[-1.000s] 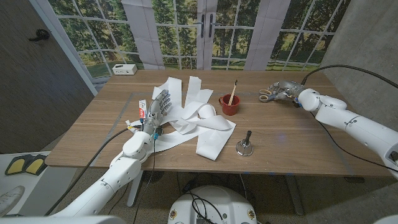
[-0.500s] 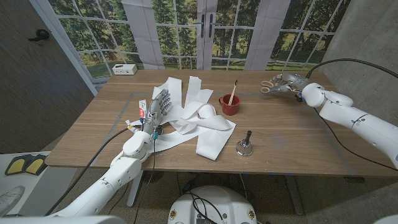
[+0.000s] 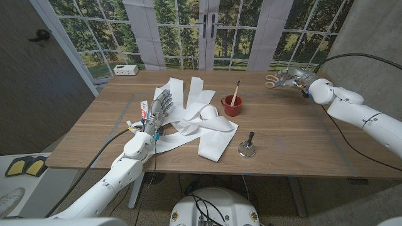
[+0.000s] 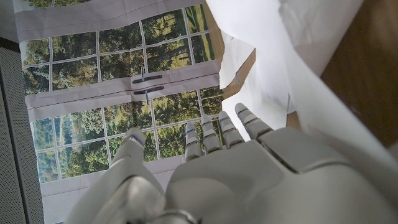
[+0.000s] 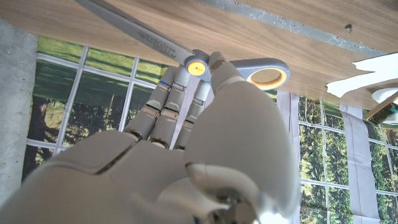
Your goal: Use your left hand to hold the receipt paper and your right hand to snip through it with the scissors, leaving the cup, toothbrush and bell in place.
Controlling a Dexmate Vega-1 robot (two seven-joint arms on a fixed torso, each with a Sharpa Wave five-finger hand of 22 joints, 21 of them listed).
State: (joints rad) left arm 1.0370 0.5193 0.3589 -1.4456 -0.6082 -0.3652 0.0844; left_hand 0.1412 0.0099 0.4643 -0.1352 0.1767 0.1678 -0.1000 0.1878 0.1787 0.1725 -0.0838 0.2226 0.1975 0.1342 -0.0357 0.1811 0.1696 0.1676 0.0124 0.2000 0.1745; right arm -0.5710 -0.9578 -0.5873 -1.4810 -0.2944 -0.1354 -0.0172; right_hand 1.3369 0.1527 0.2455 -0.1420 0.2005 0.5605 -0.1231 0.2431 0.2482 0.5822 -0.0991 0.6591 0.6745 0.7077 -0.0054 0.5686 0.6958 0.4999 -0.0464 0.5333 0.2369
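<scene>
Right hand (image 3: 295,78): has risen with the scissors (image 3: 272,81) above the tabletop, well beyond the red cup (image 3: 231,105); fingers wrapped at the scissors' pivot and handle rings.
Left hand (image 3: 158,110): unmoved, fingers spread, holding nothing, above receipt paper (image 3: 204,122) left of cup.
Toothbrush (image 3: 235,92): standing in cup.
Bell (image 3: 246,147): near side of cup, by paper's edge.
</scene>
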